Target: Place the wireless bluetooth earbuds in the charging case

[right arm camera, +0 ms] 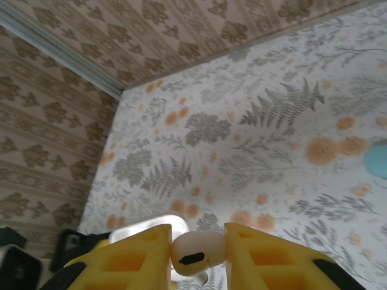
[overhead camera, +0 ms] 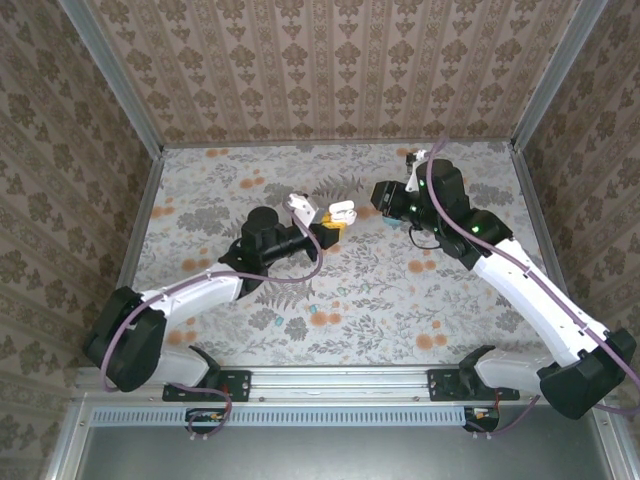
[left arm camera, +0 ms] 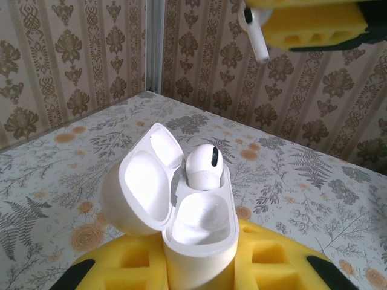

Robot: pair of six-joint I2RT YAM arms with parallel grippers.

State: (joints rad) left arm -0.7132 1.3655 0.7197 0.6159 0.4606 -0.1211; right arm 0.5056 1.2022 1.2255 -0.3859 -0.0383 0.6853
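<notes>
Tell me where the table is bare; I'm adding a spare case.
Bare: the back-left table corner and the near strip left of the right arm. Crowded: the centre, where the left gripper holding the open charging case meets the right gripper holding an earbud.

1. White pebble-shaped plastic charging case [left arm camera: 199, 229]: one.
2. Small white plastic wireless bluetooth earbuds: two, one earbud [left arm camera: 203, 164] seated in the case, the other earbud [right arm camera: 192, 258] clamped in the right gripper [right arm camera: 198, 241].
3. Yellow-padded grippers: two, the left gripper [left arm camera: 199, 269] holding the case.
</notes>
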